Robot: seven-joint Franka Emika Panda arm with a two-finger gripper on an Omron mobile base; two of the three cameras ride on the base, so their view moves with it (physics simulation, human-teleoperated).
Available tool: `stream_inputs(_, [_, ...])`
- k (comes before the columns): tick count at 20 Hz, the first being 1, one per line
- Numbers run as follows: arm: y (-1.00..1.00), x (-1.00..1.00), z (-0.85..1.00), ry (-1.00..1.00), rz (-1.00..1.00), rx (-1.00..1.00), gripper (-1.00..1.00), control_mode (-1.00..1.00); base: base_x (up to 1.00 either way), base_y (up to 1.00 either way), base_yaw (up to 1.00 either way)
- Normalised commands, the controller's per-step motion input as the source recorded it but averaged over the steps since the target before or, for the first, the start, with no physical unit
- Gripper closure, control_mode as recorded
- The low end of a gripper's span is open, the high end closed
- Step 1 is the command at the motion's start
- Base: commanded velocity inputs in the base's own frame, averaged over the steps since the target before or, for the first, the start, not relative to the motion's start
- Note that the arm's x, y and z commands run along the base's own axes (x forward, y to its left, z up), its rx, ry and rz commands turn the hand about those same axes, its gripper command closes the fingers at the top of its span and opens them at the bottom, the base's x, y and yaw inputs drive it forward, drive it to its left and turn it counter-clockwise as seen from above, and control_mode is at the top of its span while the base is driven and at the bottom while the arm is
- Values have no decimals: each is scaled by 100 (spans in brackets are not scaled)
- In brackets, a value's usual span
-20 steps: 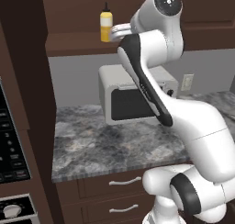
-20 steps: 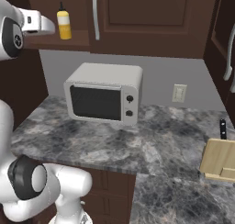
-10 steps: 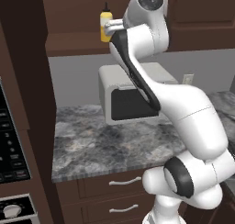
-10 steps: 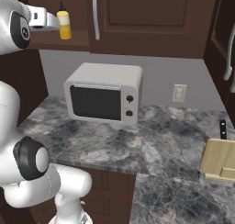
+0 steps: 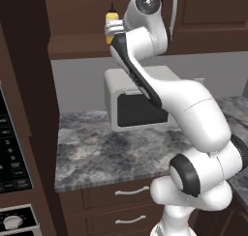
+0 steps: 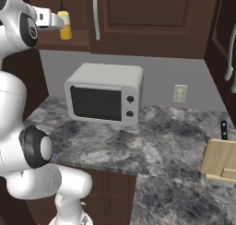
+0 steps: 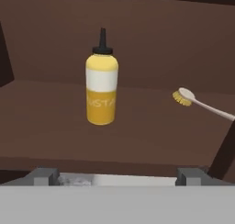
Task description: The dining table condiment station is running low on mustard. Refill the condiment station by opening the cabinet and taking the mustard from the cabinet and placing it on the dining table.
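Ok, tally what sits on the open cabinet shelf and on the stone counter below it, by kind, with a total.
Mustard bottles: 1, the mustard upright on the shelf.
Dish brushes: 1, the brush lying to the bottle's right in the hand view.
Toaster ovens: 1, the toaster oven on the counter.
Cutting boards: 1, the cutting board.
Knives: 1, the knife, its dark handle behind the board.
Total: 5

The arm fills the right half of the left base view: glossy white rounded shells, thick and tubular. A dark grey ring marks the joint at lower centre, a black round cap tops the link at upper centre, and a dark stripe runs down the slim upper link. In the right base view, at the left edge, come the same white shells, a dark circular joint disc at lower left, and a boxy pale grey hand section at upper left.
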Motion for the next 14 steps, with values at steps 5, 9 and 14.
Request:
stream_inputs(5, [4, 38, -10, -9, 0, 7, -100, -100, 0, 0, 0])
stream_inputs(9, [3, 39, -7, -6, 0, 10, -100, -100, 0, 0, 0])
stream_inputs(14, [2, 25, 2, -1, 0, 3, -100, -100, 0, 0, 0])
